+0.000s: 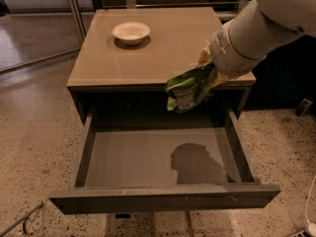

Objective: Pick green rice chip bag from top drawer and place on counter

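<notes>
Tool (208,77) clamped on the green rice chip bag (185,91), hanging over the open top drawer (163,195)
Raise it above the tabletop (168,53) edge first; then carry it inward and release well apart from the bowl (131,32).

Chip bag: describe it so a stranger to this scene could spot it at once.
Start at the tan counter with the open drawer below it. At the counter's front edge, right of centre, the robot's hand holds the chip bag above the drawer. It is the only bright green thing: a glossy pouch with a white label, unlike the white bowl on the counter.
</notes>
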### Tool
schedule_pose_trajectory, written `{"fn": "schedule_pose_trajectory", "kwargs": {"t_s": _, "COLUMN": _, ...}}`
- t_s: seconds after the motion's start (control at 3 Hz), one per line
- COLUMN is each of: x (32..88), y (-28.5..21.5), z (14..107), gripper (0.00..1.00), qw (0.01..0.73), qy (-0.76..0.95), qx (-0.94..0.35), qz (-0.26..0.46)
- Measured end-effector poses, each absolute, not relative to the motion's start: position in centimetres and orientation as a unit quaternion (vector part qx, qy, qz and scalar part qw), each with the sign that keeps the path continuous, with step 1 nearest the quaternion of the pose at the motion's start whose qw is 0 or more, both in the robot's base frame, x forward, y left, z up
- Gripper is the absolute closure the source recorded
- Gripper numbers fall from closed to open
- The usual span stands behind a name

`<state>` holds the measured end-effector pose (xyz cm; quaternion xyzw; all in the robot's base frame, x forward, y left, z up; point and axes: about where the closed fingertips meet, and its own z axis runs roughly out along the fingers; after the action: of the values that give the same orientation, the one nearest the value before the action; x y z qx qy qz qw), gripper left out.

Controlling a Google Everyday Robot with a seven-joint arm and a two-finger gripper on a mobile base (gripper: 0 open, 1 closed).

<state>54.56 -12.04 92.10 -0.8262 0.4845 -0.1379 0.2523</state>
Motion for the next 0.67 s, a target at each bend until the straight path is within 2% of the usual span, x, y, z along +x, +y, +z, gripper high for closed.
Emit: {"fn": "schedule_pose_trajectory", "kwargs": {"t_s": 0.67, "x": 60.0, "y": -13.2, "z": 92.7, "gripper": 1.0, "qw": 0.265, "qy": 0.479, "qx": -0.824, "qz": -0.146}}
